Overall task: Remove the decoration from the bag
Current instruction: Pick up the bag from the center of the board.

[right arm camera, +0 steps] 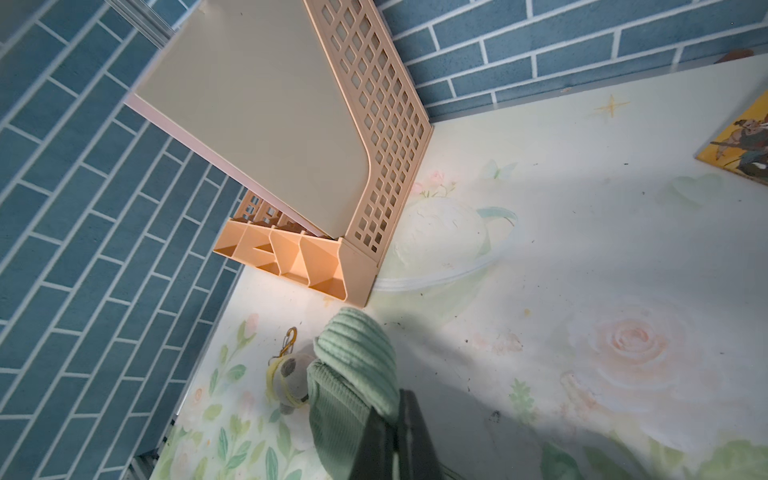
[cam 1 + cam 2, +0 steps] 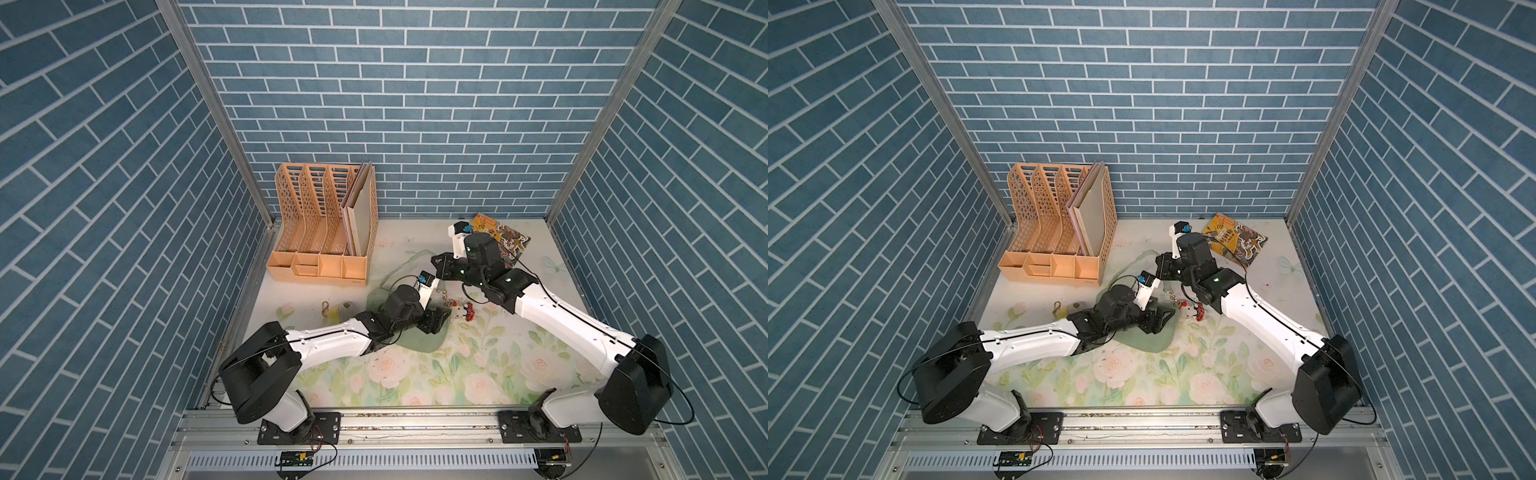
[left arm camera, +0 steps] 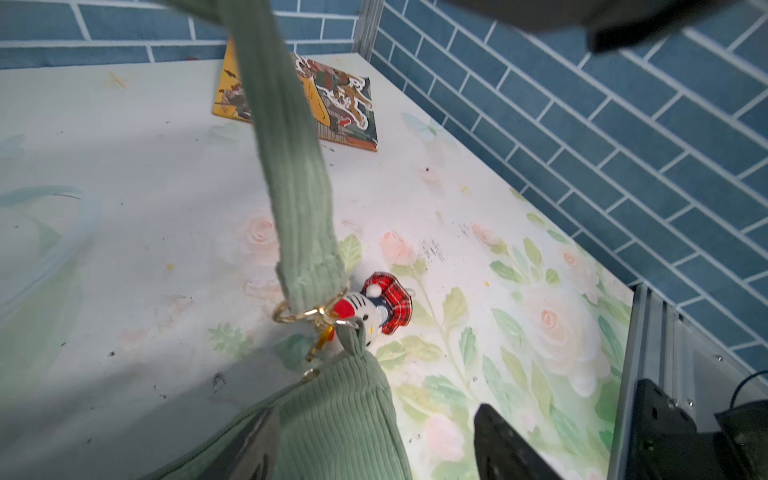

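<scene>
Inventory from my remote station:

- Bag (image 3: 332, 419): green ribbed fabric, lying mid-tabletop (image 2: 457, 374) under my left arm.
- Strap (image 3: 291, 174): rises taut from a gold ring at the bag's corner.
- Decoration (image 3: 376, 305): white cat charm, red bow, red plaid skirt. It lies on the tabletop just beside the bag's corner, its gold clasp at the strap ring; seen in both top views (image 2: 460, 311) (image 2: 1188, 309).
- Left gripper (image 3: 374, 440): jaws spread wide over the bag's end. I cannot tell whether they touch it.
- Right gripper (image 1: 395, 432): clamped tight on a fold of the strap.
- File rack (image 2: 322, 232): peach, rear left, holding folders.
- Book (image 2: 505, 237): illustrated cover, rear right.
- Second charm (image 1: 289, 384): grey, lying left of the bag.
</scene>
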You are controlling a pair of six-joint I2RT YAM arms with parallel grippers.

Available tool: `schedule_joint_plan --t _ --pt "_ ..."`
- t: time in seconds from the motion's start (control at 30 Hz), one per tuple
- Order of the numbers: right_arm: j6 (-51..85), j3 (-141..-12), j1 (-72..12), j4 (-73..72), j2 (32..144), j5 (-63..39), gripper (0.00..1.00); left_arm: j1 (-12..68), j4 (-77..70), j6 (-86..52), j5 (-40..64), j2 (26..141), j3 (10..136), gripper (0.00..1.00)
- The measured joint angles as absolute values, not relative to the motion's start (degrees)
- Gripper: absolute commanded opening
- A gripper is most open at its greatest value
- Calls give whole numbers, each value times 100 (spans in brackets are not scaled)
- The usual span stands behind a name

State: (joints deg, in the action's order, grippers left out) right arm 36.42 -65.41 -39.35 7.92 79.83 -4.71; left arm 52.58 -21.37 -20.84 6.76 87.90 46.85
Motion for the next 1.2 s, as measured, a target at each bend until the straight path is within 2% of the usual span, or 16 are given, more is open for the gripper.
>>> schedule_joint_plan --t 0.3,0.6,0.77,0.97,1.2 --pt "4580 -6152 -4261 137 7373 -49 0 5253 -2659 -2355 687 8831 4685 74" --pt "5033 -6128 -4425 -259 7253 303 0 5282 -2700 -2425 701 8967 4755 68" --pt "5124 -6128 -4453 -307 7242 458 0 5284 -2683 -2445 827 9107 4814 59" --pt "5129 -6128 -4458 -414 7238 519 0 5286 -2578 -2456 932 9172 5009 44" --pt "5131 -6128 -4460 -436 7229 519 0 5284 -2464 -2440 1035 9172 5083 42"
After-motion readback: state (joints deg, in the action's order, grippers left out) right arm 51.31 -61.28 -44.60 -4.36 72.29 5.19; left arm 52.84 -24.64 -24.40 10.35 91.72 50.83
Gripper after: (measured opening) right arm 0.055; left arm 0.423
